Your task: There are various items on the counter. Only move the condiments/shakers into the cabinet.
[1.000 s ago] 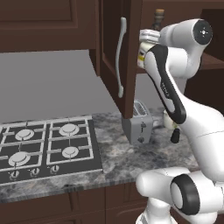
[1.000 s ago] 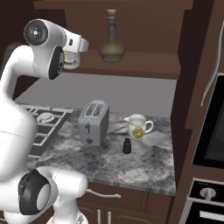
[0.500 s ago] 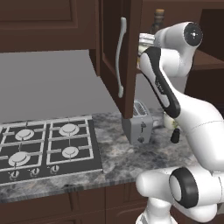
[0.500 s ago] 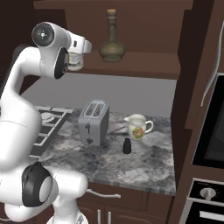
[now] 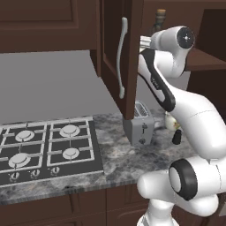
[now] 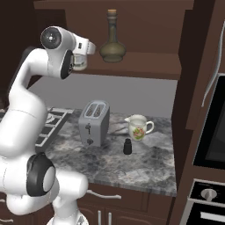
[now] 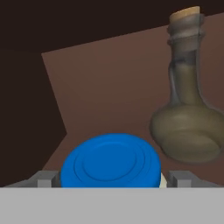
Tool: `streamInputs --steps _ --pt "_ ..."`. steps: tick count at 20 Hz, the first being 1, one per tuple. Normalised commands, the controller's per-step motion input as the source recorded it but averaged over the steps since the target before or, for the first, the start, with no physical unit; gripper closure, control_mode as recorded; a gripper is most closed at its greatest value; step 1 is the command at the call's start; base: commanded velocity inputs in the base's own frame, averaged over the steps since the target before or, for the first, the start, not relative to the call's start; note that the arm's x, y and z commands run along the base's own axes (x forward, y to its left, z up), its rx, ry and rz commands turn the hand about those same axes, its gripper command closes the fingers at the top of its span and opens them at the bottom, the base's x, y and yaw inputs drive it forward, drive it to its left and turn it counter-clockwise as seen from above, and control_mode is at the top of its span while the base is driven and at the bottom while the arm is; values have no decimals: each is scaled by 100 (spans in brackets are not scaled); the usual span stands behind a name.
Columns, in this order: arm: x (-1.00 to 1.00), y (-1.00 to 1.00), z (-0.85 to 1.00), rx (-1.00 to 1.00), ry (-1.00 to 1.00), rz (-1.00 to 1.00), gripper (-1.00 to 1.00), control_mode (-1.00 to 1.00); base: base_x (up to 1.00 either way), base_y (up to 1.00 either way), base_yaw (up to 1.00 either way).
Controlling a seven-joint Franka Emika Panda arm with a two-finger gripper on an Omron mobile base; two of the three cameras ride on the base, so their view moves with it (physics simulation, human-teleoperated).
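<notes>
The tool [image 6: 80, 60] has pushed deeper toward the cabinet shelf [image 6: 145, 63], jaws spread wide around the upright blue-lidded jar [image 7: 110, 162]. Just beyond stands the bottle [image 7: 188, 118], neck up.

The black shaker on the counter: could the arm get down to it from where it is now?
Probably yes. The shaker stands alone in front of the mug, beside the toaster, nothing above it. The gripper is up at the shelf around the jar.
</notes>
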Motion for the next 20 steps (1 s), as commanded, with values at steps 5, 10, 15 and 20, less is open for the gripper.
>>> streamInputs --steps 5,10,15,20 --pt "46 8 0 0 0 -1 100 -100 0 0 0" --pt "60 14 -5 0 0 -2 100 -100 0 0 0" --pt "50 7 -23 0 0 0 100 -100 0 0 0" --pt "33 1 -44 0 0 0 100 -100 0 0 0"
